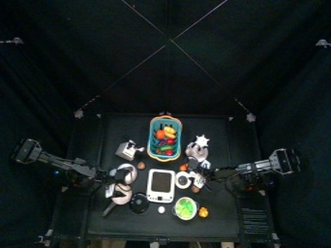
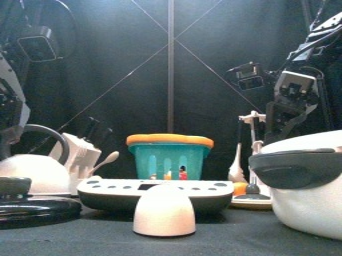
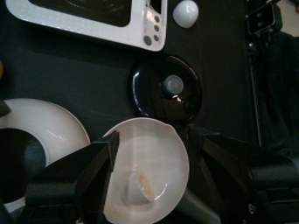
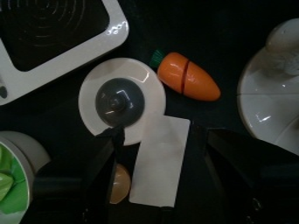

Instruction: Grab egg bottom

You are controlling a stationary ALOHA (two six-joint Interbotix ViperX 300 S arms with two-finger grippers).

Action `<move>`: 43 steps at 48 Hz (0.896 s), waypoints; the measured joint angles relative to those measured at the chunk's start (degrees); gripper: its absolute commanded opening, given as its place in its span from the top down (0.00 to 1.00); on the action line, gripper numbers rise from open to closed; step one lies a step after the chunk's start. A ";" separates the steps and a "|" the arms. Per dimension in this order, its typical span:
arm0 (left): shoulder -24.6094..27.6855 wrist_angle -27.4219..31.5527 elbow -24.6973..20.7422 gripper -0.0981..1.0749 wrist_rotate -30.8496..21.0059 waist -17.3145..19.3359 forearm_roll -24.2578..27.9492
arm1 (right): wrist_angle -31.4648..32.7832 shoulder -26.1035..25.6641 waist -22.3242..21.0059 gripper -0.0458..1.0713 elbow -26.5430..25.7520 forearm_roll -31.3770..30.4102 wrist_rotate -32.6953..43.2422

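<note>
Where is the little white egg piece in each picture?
Top view: egg piece near the table's front edge, just before the white scale.
Front view: nearest, middle, before the scale.
Left wrist view: beside the scale's corner.
Right wrist view: not in it.
Shared landmark: the scale.

One egg bottom point(image 2: 166, 212) (white), one basket point(image 2: 170, 156).

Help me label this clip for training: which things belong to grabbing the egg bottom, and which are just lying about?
Job in hand:
- white egg half

Lying about:
- teal basket
- white flat appliance
- black lid
- toy carrot
- white kettle
</note>
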 measured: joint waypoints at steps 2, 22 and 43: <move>0.26 -1.14 0.00 0.10 -0.09 0.00 0.09 | 0.00 0.00 0.00 0.12 0.09 -0.09 0.00; 13.89 -17.40 -5.71 0.10 0.00 -5.45 8.35 | 0.00 -0.26 0.00 0.12 0.00 -1.41 0.00; 33.22 -21.36 -19.51 0.10 0.18 -5.89 24.08 | 0.26 -0.62 0.00 0.12 0.00 -1.67 0.00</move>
